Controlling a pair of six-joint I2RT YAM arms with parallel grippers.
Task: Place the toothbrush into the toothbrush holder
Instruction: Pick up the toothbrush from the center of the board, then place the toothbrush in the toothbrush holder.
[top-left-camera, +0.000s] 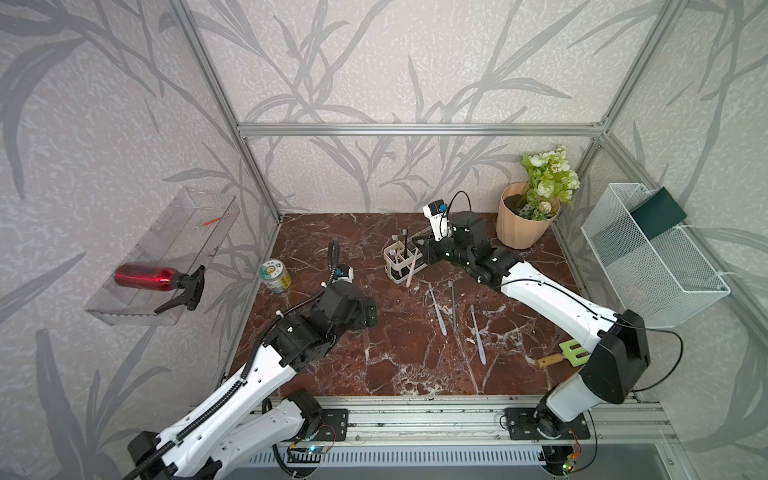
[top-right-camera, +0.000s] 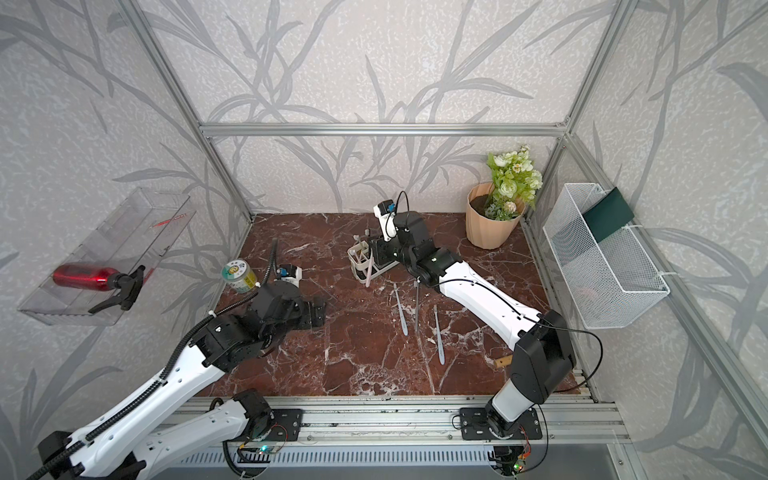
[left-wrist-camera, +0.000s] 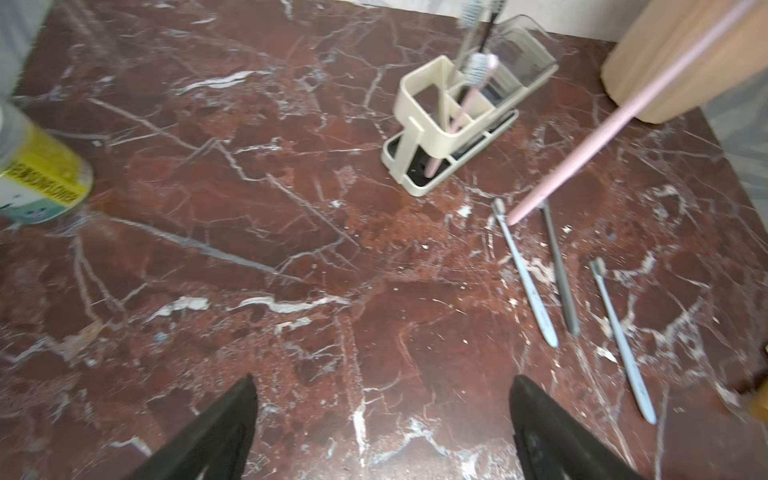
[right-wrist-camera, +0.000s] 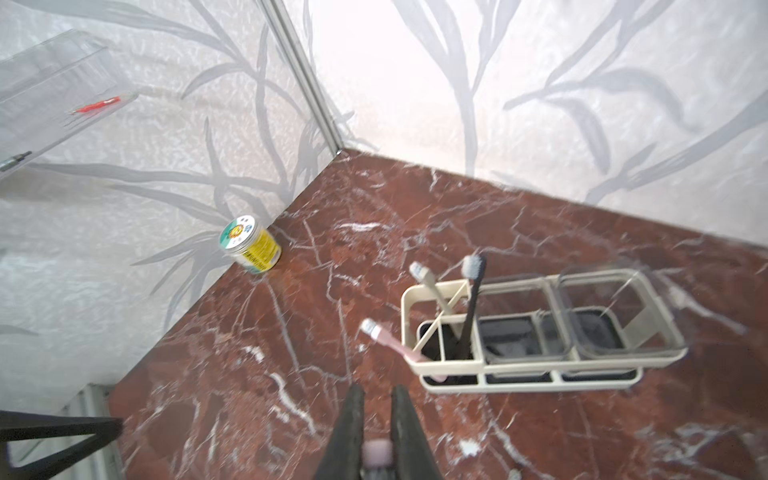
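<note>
Pink toothbrush (left-wrist-camera: 623, 120) clamped in the right gripper (right-wrist-camera: 378, 390), tilted, handle end down, just beside the divided end of the toothbrush holder (right-wrist-camera: 540, 365). Probably needs lifting over that rim, dodging three brushes (right-wrist-camera: 471, 299) standing there. Left gripper (left-wrist-camera: 382, 386) wide open, empty, well apart. Grey toothbrushes (left-wrist-camera: 528, 274) lying on the tabletop (left-wrist-camera: 291, 249) nearby.

1. My left gripper (left-wrist-camera: 383, 380): jaws wide apart, nothing between, above the table (left-wrist-camera: 249, 208).
2. Holder (left-wrist-camera: 419, 89) upright; pink brush (left-wrist-camera: 461, 112) leans in an end compartment, others behind are blurred.
3. Pink toothbrush (left-wrist-camera: 602, 137) slants down past the pot (left-wrist-camera: 685, 62), tip near three grey brushes (left-wrist-camera: 525, 270) lying flat.
4. Can (left-wrist-camera: 41, 174) at frame edge.
</note>
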